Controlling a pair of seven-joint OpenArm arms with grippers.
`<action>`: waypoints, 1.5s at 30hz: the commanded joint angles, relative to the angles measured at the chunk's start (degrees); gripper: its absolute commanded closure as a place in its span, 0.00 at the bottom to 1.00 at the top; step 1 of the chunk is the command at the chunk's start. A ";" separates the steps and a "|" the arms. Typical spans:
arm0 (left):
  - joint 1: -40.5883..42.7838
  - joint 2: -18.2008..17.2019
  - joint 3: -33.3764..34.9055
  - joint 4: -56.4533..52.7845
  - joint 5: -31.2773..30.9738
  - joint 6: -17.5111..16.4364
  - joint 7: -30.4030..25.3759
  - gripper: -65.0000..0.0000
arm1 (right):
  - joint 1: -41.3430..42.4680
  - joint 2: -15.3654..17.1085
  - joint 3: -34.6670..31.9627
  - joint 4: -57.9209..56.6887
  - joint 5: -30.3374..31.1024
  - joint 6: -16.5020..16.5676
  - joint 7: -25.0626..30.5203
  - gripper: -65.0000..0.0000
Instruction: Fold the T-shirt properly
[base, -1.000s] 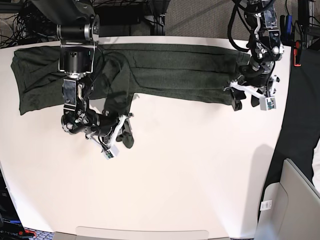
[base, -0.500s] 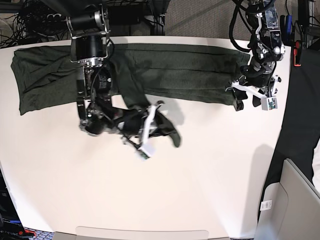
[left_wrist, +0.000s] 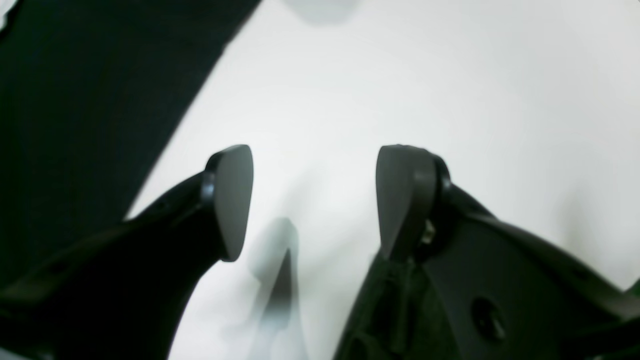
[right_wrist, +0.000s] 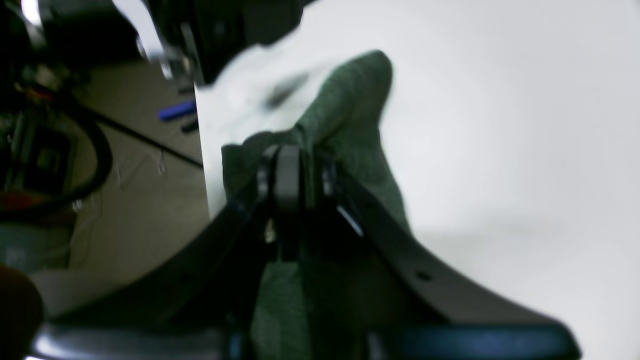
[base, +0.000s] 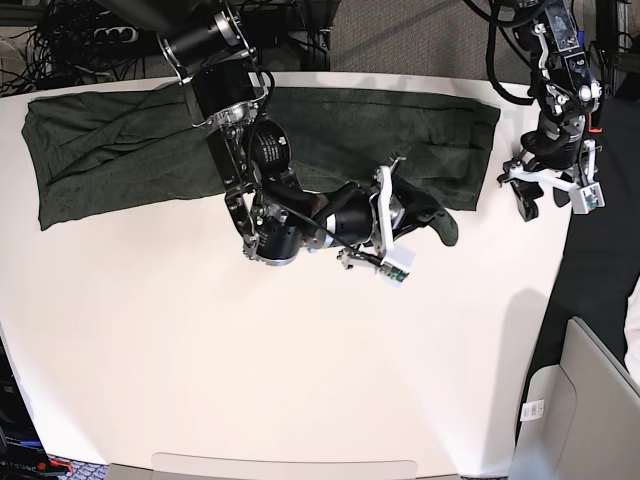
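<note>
The dark olive T-shirt (base: 120, 150) lies stretched along the far side of the white table (base: 300, 380). My right gripper (base: 412, 218) is shut on one sleeve, whose end (base: 442, 227) sticks out past the fingers near the shirt's right part. In the right wrist view the green fabric (right_wrist: 350, 125) is pinched between the closed fingers (right_wrist: 287, 170) and held well above the table. My left gripper (base: 548, 192) hangs open beyond the shirt's right edge. In the left wrist view its fingers (left_wrist: 232, 200) have only white table between them, with dark shirt (left_wrist: 75, 100) at the lower right.
The right arm's links (base: 270, 200) reach across the shirt's middle. The table's curved right edge (base: 560, 260) runs close to the left gripper. A grey bin or seat (base: 585, 400) stands at the lower right, and cables (base: 60, 30) lie behind the table.
The right gripper has carried the sleeve from left of centre across to the shirt's right part. The left gripper has drawn off the shirt's right edge, a little to the right.
</note>
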 joint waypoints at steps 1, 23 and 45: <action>-0.21 -0.60 -0.89 1.13 -0.22 -0.17 -1.06 0.45 | 1.64 -1.01 -1.11 -0.55 1.48 0.32 0.83 0.94; 4.71 -0.69 -0.98 1.48 -0.66 -0.26 4.83 0.38 | 2.17 12.16 4.34 3.23 1.75 0.32 0.04 0.58; -2.85 -0.69 -0.98 -1.68 -0.66 -15.73 27.34 0.30 | -17.17 32.56 22.98 25.29 1.75 0.32 0.12 0.58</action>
